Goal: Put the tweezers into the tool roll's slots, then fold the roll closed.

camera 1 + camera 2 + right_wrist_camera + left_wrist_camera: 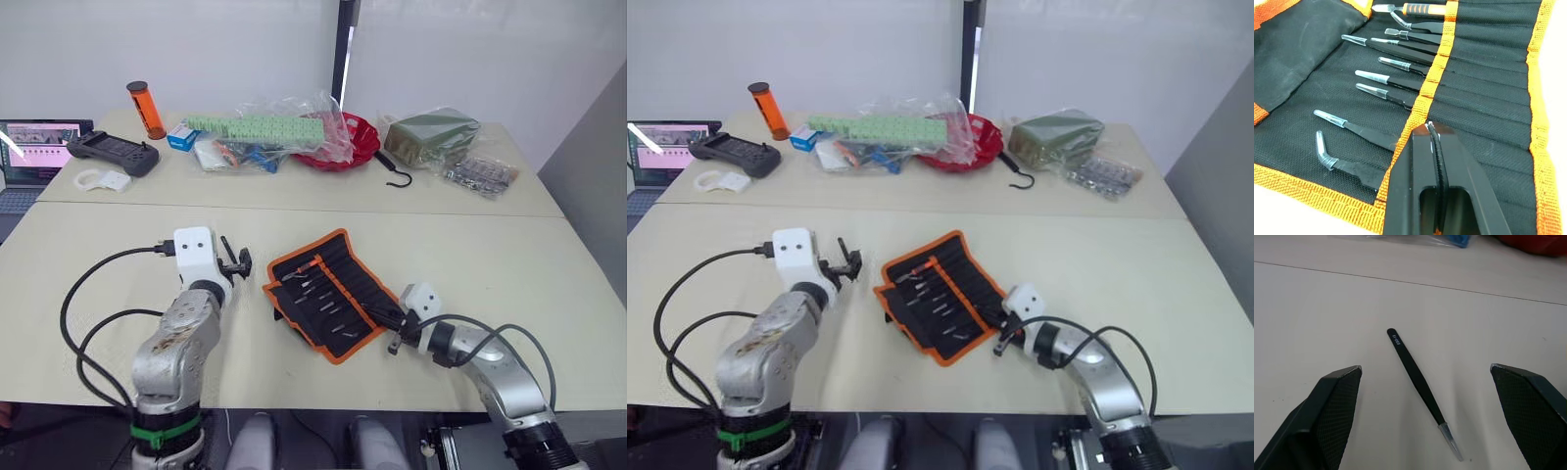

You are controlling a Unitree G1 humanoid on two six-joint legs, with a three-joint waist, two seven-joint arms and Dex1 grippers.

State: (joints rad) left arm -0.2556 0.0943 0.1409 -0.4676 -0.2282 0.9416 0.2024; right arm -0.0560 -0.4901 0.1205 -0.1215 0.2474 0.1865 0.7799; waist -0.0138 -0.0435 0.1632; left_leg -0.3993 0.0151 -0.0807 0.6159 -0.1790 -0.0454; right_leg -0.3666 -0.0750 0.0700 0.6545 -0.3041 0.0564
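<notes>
Beige table [509, 255], tool roll [328, 294] open, tweezers' [1382, 62] handles hidden in slots [1484, 93].

Two beige tables [470, 250] butted edge to edge. White wall [176, 49] behind, with a dark vertical post [341, 54]. Grey wall [593, 147] at right.
</notes>
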